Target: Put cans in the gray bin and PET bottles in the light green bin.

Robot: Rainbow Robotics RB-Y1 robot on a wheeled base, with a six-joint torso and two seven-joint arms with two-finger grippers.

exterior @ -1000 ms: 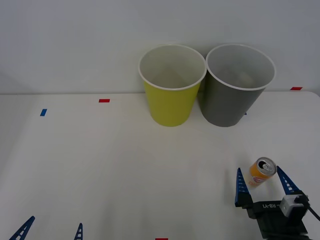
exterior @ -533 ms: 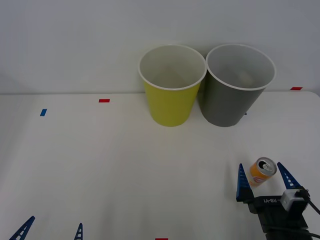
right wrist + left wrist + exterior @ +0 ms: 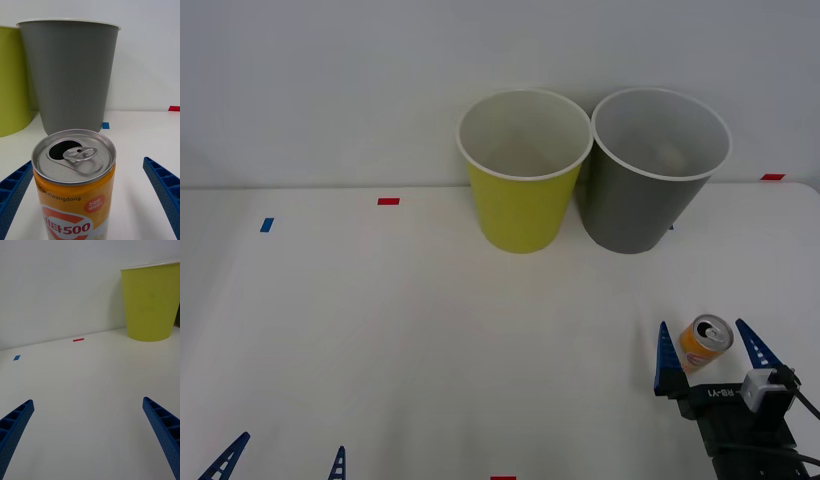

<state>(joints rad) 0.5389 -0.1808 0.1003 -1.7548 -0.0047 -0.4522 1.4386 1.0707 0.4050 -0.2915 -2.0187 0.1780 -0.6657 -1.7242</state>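
Observation:
An orange-and-white can (image 3: 703, 343) (image 3: 75, 187) stands upright near the table's front right, its silver top opened. My right gripper (image 3: 710, 352) (image 3: 90, 195) is open, one blue finger on each side of the can, with gaps showing. The gray bin (image 3: 650, 170) (image 3: 71, 75) stands at the back, right of the light green bin (image 3: 523, 170) (image 3: 11, 78) (image 3: 152, 302), the two almost touching. My left gripper (image 3: 280, 460) (image 3: 88, 435) is open low at the front left with nothing between its fingers. No PET bottles are in view.
Small red tape marks (image 3: 388, 201) and a blue mark (image 3: 266, 225) lie on the white table. A white wall rises just behind the bins. The table's right edge runs close to the can.
My right gripper has slid slightly to the right and forward, away from the robot, around the can. The can and the bins have stayed put, as has the left arm.

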